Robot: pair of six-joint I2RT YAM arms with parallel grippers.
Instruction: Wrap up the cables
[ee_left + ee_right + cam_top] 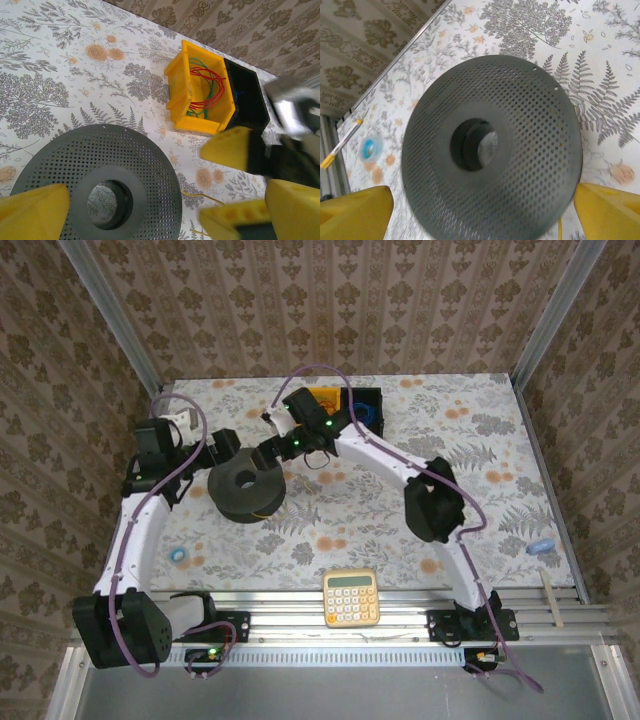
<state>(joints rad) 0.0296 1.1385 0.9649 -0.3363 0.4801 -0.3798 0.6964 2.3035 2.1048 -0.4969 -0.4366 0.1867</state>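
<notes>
The top camera sits high behind the arm bases at six o'clock, looking steeply down over the whole table. Both wrist cameras hang close above the dark spool — shared ground — left facing two o'clock, right eight.

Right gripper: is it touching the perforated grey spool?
Cannot tell. Right wrist view: the open right gripper straddles the spool; tablecloth shows beside one finger, but the other overlaps the rim.

Dark grey perforated spool; yellow cord; yellow bin; white tablecloth, grey ferns, orange flowers
</notes>
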